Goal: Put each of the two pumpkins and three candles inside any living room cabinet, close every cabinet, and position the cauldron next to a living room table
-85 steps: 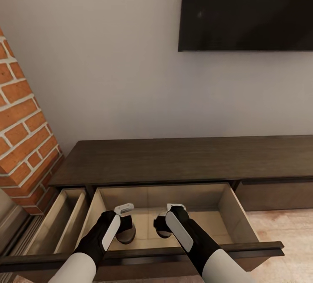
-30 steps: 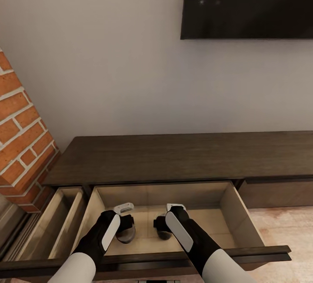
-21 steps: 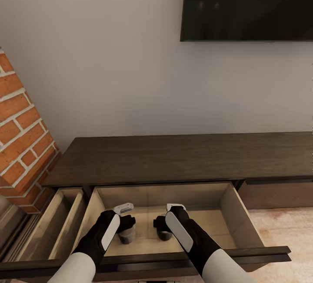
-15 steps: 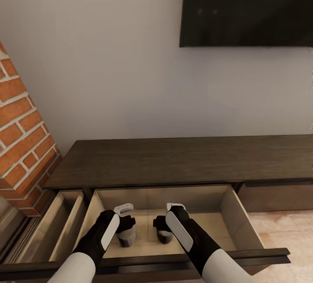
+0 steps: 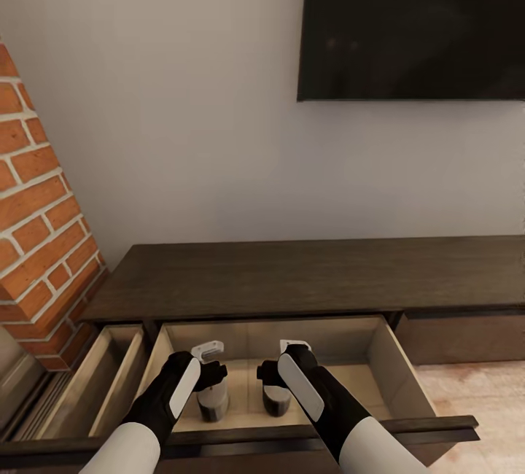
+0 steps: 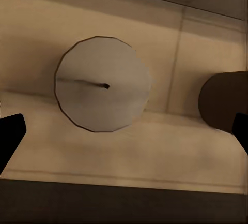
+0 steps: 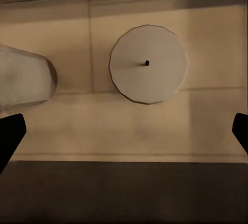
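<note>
Two beige candles stand upright on the pale floor of the cabinet's (image 5: 292,273) open middle drawer (image 5: 397,370). In the head view, one candle (image 5: 213,405) sits directly under my left gripper (image 5: 210,373) and the other candle (image 5: 275,401) under my right gripper (image 5: 274,373). The left wrist view looks straight down on a candle's (image 6: 102,83) flat top and wick, with my left gripper (image 6: 124,136) open and its dark fingertips (image 6: 10,136) far apart, touching nothing. The right wrist view shows the same over the second candle (image 7: 149,63), with my right gripper (image 7: 124,133) open. Pumpkins and cauldron are out of view.
A second narrow drawer (image 5: 109,379) stands open to the left. The dark drawer front (image 5: 292,434) lies between my arms and the candles. A brick column (image 5: 36,226) rises at the left and a black TV (image 5: 415,22) hangs on the wall.
Both grippers have lifted off the candles, which now stand free and show more of their height. The head view has shifted a little.
</note>
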Available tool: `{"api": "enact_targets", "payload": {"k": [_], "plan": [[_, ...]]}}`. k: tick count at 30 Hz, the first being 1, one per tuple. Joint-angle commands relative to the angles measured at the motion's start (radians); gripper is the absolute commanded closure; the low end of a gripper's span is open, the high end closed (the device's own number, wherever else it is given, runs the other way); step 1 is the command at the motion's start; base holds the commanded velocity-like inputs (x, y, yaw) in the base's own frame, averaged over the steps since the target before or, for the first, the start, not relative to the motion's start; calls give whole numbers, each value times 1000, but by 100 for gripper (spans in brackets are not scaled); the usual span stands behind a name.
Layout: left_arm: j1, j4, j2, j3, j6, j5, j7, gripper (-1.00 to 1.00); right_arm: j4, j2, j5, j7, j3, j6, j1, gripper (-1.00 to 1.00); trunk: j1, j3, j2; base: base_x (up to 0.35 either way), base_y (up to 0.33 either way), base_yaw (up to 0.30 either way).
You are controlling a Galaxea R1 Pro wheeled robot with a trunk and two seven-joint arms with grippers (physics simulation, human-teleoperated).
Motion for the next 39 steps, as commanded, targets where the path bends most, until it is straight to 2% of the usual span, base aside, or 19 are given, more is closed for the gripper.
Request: {"api": "enact_targets", "payload": {"k": [1, 23, 35, 39], "plan": [[0, 0, 0, 0, 0, 0, 0, -100, 0, 0, 0, 0, -1, 0, 0, -100, 0, 4, 0, -38, 0, 0], [0, 0, 0, 0, 0, -1, 0, -100, -2, 0, -1, 0, -1, -1, 0, -100, -10, 89, 5, -90, 0, 0], [0, 0, 0, 0, 0, -1, 0, -100, -2, 0, 0, 0, -1, -1, 0, -100, -16, 135, 8, -15, 0, 0], [0, 0, 0, 0, 0, -1, 0, -100, -2, 0, 0, 0, -1, -1, 0, -100, -31, 148, 36, 0, 0, 0]]}}
